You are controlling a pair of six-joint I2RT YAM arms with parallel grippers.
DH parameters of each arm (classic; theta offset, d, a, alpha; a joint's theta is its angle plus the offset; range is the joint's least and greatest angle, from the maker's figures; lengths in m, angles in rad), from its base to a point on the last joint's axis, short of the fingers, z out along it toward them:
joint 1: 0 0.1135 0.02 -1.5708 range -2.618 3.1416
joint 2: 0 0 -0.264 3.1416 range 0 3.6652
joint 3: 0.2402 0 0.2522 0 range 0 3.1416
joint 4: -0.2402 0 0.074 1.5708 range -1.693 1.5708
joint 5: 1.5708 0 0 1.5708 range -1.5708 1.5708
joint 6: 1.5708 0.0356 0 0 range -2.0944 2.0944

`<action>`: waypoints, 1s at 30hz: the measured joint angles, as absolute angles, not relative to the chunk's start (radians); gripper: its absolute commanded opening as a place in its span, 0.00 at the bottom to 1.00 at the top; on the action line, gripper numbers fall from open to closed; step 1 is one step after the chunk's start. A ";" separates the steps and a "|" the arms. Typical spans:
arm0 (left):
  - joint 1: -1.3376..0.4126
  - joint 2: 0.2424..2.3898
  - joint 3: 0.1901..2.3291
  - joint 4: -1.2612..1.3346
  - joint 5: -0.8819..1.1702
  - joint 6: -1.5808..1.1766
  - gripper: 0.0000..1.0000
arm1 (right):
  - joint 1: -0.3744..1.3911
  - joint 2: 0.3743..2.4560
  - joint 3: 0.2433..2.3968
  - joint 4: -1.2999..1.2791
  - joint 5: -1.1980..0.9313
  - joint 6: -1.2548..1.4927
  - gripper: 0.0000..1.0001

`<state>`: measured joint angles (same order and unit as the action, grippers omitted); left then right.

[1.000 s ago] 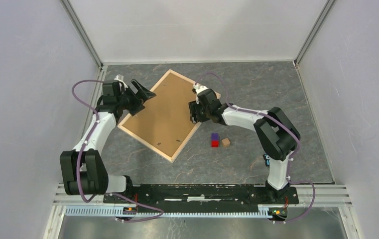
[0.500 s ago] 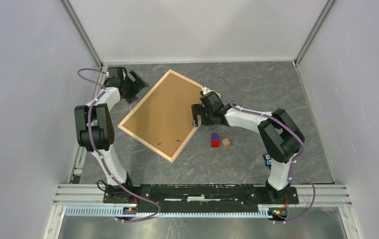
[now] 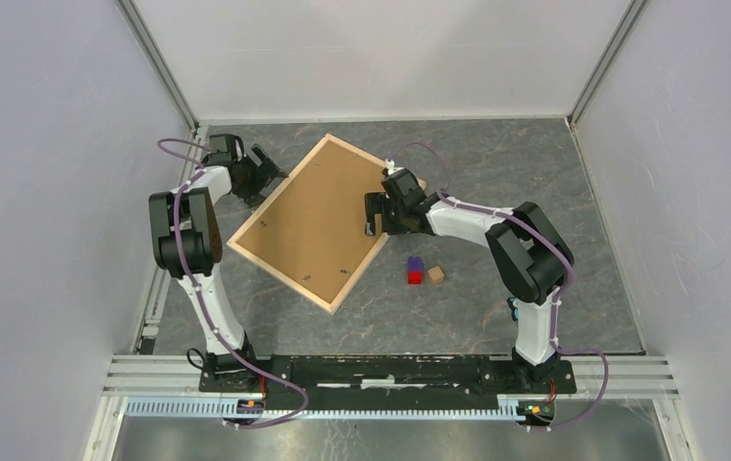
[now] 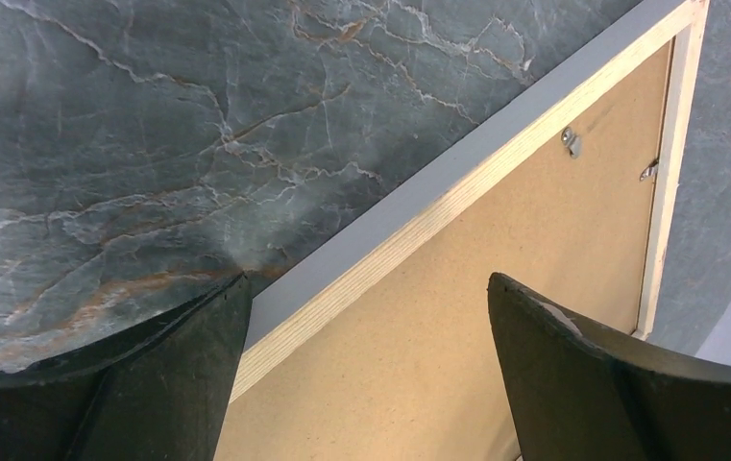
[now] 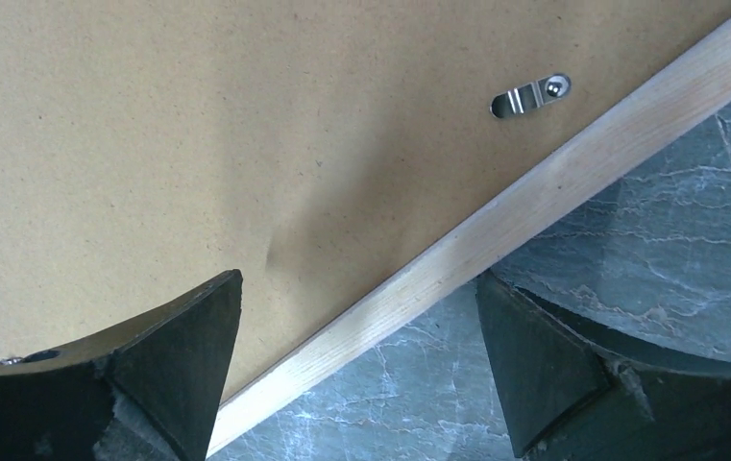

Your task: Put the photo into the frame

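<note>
The frame point(image 3: 280, 279) lies back-up and skewed on the marbled table, with a brown backing board point(image 3: 318, 221) filling it. The photo is hidden from every view. My left gripper point(image 3: 270, 171) stands open over the frame's far-left edge. In the left wrist view the pale slat point(image 4: 438, 216) and the board point(image 4: 496, 288) show between the spread fingers of the gripper point(image 4: 368, 279). My right gripper point(image 3: 373, 216) stands open astride the right edge. There the slat point(image 5: 496, 230) runs between the fingers of the gripper point(image 5: 359, 277), which hold nothing.
A purple-and-red block point(image 3: 415, 271) and a small wooden cube point(image 3: 435, 276) sit just right of the frame, near the right forearm. Metal turn clips point(image 5: 531, 95) point(image 4: 570, 142) lie on the board. Walls close in at the back and on both sides.
The right gripper has opened wide at the frame's right edge. The left arm has come down, its gripper dropping to the frame's far-left edge and staying open. The frame has not moved.
</note>
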<state>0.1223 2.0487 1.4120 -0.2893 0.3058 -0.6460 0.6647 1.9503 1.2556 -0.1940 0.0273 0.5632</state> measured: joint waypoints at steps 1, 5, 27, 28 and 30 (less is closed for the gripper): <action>0.122 2.045 1.406 -0.290 0.316 -0.649 1.00 | 0.665 1.953 1.257 -0.189 0.025 0.562 0.92; 0.131 1.976 1.306 -0.262 0.317 -0.664 1.00 | 0.662 1.959 1.262 -0.185 0.018 0.559 0.82; 0.141 1.546 0.887 -0.475 0.198 -0.707 1.00 | 0.647 2.025 1.413 -0.299 0.068 0.467 0.98; 0.139 1.528 0.881 -0.480 0.181 -0.714 1.00 | 0.643 2.039 1.434 -0.301 0.076 0.467 0.98; 0.139 1.490 0.867 -0.487 0.150 -0.737 1.00 | 0.636 2.052 1.453 -0.302 0.095 0.471 0.98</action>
